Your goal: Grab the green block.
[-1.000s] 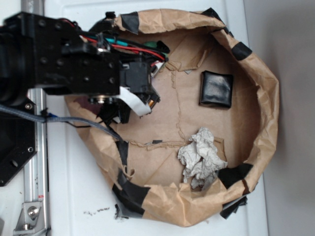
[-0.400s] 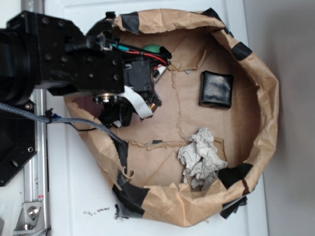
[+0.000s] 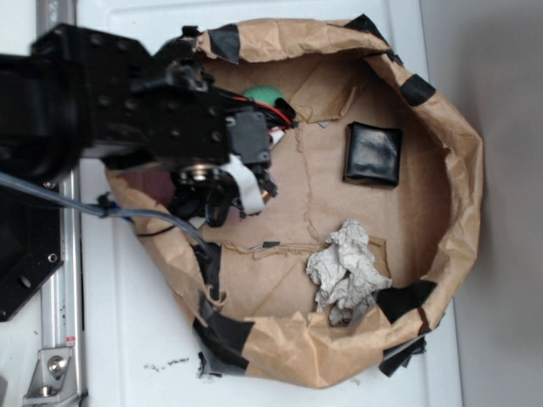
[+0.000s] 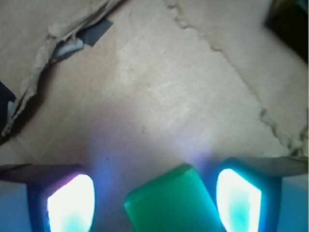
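The green block (image 4: 171, 205) lies on the brown paper floor at the bottom of the wrist view, turned at an angle. It sits between my two glowing fingertips (image 4: 72, 203), nearer the right one, with a clear gap on its left. My gripper (image 4: 154, 176) is open around it and touches it on neither side. In the exterior view the black arm covers the block, and my gripper (image 3: 208, 202) points down at the left side of the paper basin.
The brown paper basin has a raised crumpled wall (image 3: 462, 178) patched with black tape. Inside lie a black square pad (image 3: 373, 153), a crumpled grey paper wad (image 3: 346, 273) and a rounded green object (image 3: 261, 93) beside the arm's wiring. A metal rail (image 3: 59, 280) runs along the left.
The arm has shifted to the right and slightly down the picture over the basin's left side. More of the rounded green object now shows beside the wiring.
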Action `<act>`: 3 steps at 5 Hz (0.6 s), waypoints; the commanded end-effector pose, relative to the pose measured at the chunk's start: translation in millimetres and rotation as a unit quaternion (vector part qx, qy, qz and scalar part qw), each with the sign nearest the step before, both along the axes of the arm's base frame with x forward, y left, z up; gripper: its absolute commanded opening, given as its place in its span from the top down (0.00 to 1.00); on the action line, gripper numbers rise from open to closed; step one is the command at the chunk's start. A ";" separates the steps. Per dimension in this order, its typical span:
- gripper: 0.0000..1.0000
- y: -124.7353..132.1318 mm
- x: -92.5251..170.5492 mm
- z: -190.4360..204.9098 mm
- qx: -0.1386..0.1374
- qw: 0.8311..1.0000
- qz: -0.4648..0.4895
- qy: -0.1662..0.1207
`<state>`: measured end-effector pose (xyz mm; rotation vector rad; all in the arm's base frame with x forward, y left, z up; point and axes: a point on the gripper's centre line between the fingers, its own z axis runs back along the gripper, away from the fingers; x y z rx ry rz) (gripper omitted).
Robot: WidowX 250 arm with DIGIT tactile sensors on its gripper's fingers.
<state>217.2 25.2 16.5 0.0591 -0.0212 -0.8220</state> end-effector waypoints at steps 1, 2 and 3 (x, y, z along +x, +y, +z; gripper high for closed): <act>1.00 6.7 -2.2 1.1 0.031 0.998 0.060 0.009; 1.00 12.2 7.3 6.9 0.035 0.997 0.072 -0.001; 1.00 17.7 17.3 18.5 0.037 0.995 0.093 -0.016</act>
